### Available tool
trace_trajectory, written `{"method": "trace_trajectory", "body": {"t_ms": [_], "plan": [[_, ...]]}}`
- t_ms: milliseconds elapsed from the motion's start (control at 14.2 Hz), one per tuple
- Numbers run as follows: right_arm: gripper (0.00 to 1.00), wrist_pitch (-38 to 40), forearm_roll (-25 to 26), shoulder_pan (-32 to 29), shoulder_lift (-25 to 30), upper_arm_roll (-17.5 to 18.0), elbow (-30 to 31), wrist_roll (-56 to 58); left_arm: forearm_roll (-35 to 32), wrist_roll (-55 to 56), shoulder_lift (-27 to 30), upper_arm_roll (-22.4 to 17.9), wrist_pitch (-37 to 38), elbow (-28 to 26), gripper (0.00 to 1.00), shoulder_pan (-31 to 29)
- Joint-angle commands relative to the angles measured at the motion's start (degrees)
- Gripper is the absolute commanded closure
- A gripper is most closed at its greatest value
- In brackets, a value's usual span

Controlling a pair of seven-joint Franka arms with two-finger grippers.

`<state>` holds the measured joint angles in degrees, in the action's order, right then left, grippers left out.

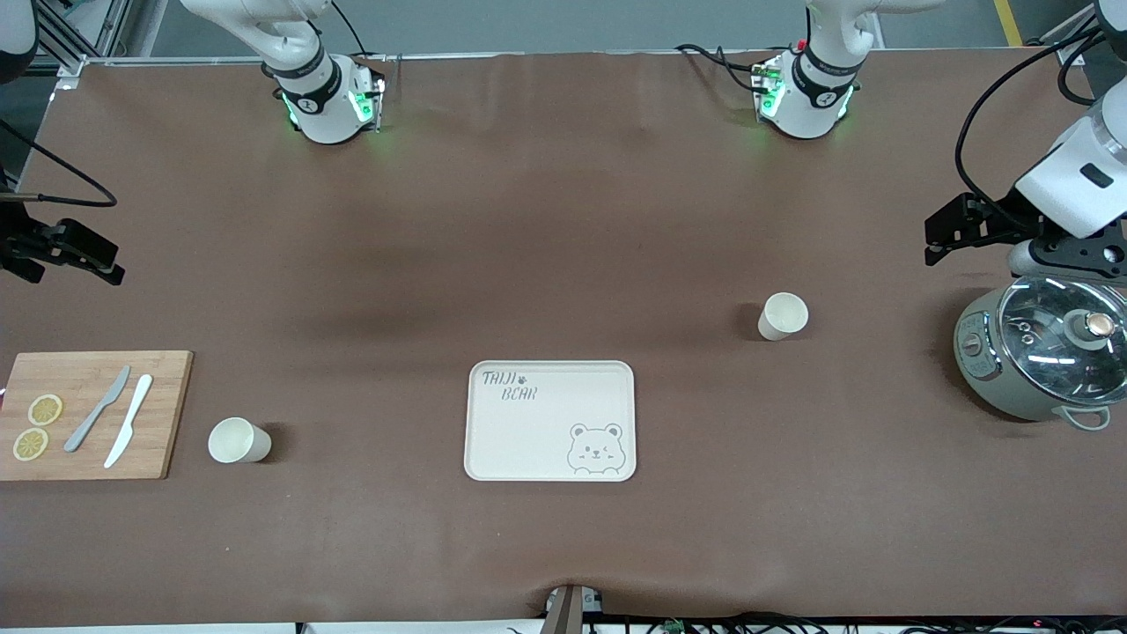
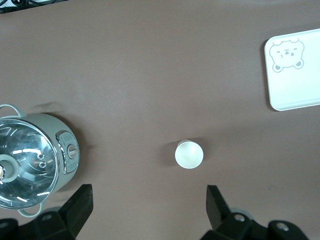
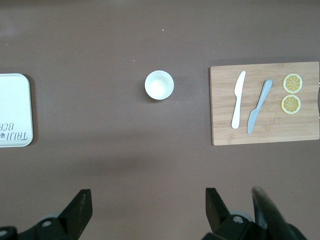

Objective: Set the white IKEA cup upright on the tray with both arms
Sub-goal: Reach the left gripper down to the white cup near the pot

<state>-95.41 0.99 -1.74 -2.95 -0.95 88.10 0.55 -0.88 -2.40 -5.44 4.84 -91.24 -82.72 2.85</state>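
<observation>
The cream tray (image 1: 550,421) with the bear face lies at the table's middle, with nothing on it. One white cup (image 1: 782,316) stands upright toward the left arm's end, farther from the front camera than the tray; it also shows in the left wrist view (image 2: 189,154). A second white cup (image 1: 238,440) stands upright toward the right arm's end, beside the cutting board, and shows in the right wrist view (image 3: 159,85). My left gripper (image 1: 938,239) (image 2: 149,210) hangs open and empty next to the pot. My right gripper (image 1: 106,264) (image 3: 148,210) hangs open and empty above the table's edge.
A grey-green pot with a glass lid (image 1: 1043,352) stands at the left arm's end. A wooden cutting board (image 1: 167,414) at the right arm's end carries a grey knife (image 1: 97,409), a white knife (image 1: 129,420) and two lemon slices (image 1: 37,427).
</observation>
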Motion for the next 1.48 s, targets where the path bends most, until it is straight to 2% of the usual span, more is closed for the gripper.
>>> {"method": "trace_trajectory", "body": {"t_ms": [0, 422, 562, 632, 914, 1124, 1265, 1405], "plan": [[0.0, 0.05, 0.86, -1.33, 1.11, 1.3, 0.93, -0.64, -0.79, -0.24, 0.51, 0.44, -0.69, -0.34, 0.0, -0.13], [0.0, 0.14, 0.77, -1.42, 1.11, 1.3, 0.93, -0.64, -0.96, -0.59, 0.34, 0.52, -1.73, -0.25, 0.0, 0.75], [0.0, 0.14, 0.77, -1.42, 1.11, 1.3, 0.93, -0.64, -0.61, -0.5, 0.51, 0.52, -2.62, -3.56, 0.0, 1.37], [0.0, 0.14, 0.77, -1.33, 1.11, 1.3, 0.93, -0.64, -0.52, -0.33, 1.47, 0.87, -6.1, -7.94, 0.0, 1.37], [0.0, -0.12, 0.86, -1.6, 0.76, 1.21, 0.32, -0.55, -0.35, -0.06, 8.5, 1.75, -25.78, -32.09, 0.0, 0.84], [0.0, -0.47, 0.86, -1.51, 0.05, 1.21, -1.09, -0.46, -0.43, -0.06, 11.67, 1.76, -41.59, -48.98, 0.0, 0.84], [0.0, -0.56, 0.51, -1.42, -0.3, 1.3, -1.0, -0.46, -0.43, -0.06, 10.72, 1.76, -49.79, -55.07, 0.0, 0.84], [0.0, -0.65, 0.16, -1.42, -1.35, 1.3, -1.0, -0.29, -0.43, -0.15, 7.21, 1.76, -54.28, -57.54, 0.0, 0.93]]}}
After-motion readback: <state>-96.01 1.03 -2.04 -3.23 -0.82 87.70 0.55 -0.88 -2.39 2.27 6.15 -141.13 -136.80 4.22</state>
